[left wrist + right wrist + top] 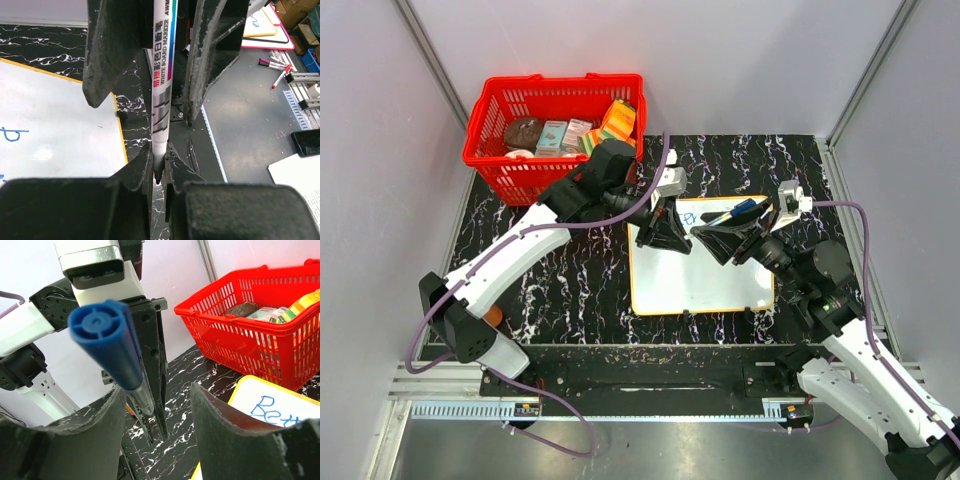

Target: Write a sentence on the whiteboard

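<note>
1. Flat white whiteboard (pixel 700 285) with rounded corners and a yellow-orange rim lies on the black marbled table (pixel 580 290).
2. The blue sentence (pixel 272 410) sits by its far-left corner.
3. Left claw (pixel 159 172) pinches the marker (pixel 162 75) near its tip!
4. Right claw (pixel 157 390) is spread around the blue-capped end.
5. Red lattice basket (pixel 560 88) beyond holds small boxes.

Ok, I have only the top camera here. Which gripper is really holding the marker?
Observer: The left gripper is shut on the marker, just by its nib.
Operator: And the right one?
Observer: The right gripper is open; its fingers stand on both sides of the marker's blue end.
Operator: Can you read the writing?
Observer: Of the sentence, only "Bett" shows on the whiteboard; the rest is hidden.
</note>
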Controlling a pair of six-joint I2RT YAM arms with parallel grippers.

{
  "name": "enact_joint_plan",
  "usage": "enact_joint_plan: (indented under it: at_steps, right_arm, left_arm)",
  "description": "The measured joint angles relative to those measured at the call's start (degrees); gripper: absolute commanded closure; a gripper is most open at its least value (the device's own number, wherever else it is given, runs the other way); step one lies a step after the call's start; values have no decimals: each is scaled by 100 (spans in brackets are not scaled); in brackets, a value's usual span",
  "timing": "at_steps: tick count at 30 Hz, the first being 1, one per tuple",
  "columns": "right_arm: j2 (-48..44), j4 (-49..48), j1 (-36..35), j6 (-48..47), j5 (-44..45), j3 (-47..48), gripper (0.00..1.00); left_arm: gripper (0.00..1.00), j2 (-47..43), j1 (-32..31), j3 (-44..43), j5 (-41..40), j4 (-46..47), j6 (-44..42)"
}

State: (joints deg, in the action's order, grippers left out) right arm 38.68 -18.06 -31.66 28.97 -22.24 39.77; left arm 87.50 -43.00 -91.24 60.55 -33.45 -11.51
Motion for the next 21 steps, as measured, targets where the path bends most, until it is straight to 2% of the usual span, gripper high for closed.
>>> enact_joint_plan:
  at_steps: [3,7,8,11,14,15,16,17,19,21]
  right_arm:
    - [7,2,0,-9,-42,50,43]
    - [13,9,0,-24,-125,105,50]
    - [17,4,0,-20,-129,109,61]
    - [57,-2,-2,-39,-157,111,100]
    - [59,4,-20,9,-232,120,100]
    - [52,2,-17,17,-227,120,100]
    - [39,39,-17,7,-212,120,100]
    - [26,59,-20,0,-186,120,100]
    - [-20,142,-22,-24,-87,120,100]
    - [-107,221,-17,-72,118,114,100]
  left_arm:
    - [100,-37,0,0,55,-33,-57]
    - [100,-79,0,0,96,-68,-79]
    - [100,-85,0,0,105,-74,-79]
    - [100,-90,0,0,111,-87,-76]
    - [100,-92,22,26,98,-103,-74]
    - [90,-94,22,28,87,-103,-74]
    - [45,-94,22,39,90,-105,-72]
    - [22,-94,22,44,83,-105,-72]
    - [3,-101,22,57,46,-94,-98]
    - [1,-146,52,129,-59,-68,-68]
